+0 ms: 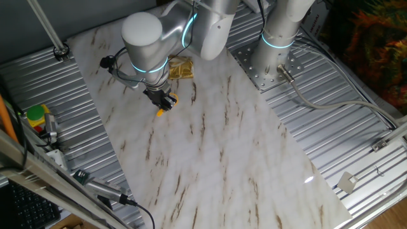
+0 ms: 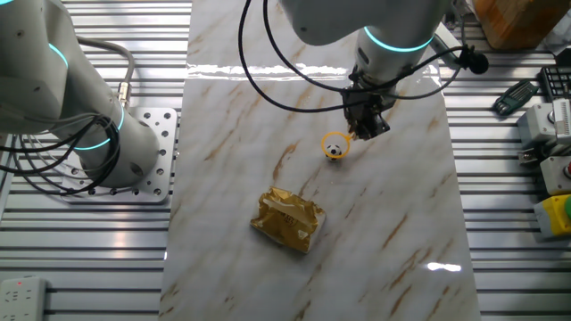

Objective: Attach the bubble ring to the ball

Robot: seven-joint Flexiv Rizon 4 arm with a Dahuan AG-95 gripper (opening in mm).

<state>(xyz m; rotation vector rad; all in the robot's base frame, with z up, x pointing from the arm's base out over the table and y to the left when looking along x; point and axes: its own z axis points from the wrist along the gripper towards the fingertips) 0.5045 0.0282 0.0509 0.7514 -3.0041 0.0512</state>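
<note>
The marble-patterned table [image 2: 268, 107] carries everything. The arm [image 2: 375, 27] reaches down so its gripper [image 2: 367, 127] sits at about one o'clock from the ball [image 2: 335, 152], near the middle of the board. The crumpled foil packet [image 2: 287, 219] lies well apart at seven o'clock, out of the way. The bubble ring [image 2: 335, 143] sits with its hoop around the ball; the jaws look pinched on its handle, probably to steer it down, though I cannot tell for certain.

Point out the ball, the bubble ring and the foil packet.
ball [image 2: 335, 151]: the other fixed view, on its white face.
bubble ring [image 2: 326, 139]: the other fixed view, on the hoop's upper-left rim.
foil packet [image 2: 287, 219]: the other fixed view, on its crumpled middle.
</note>
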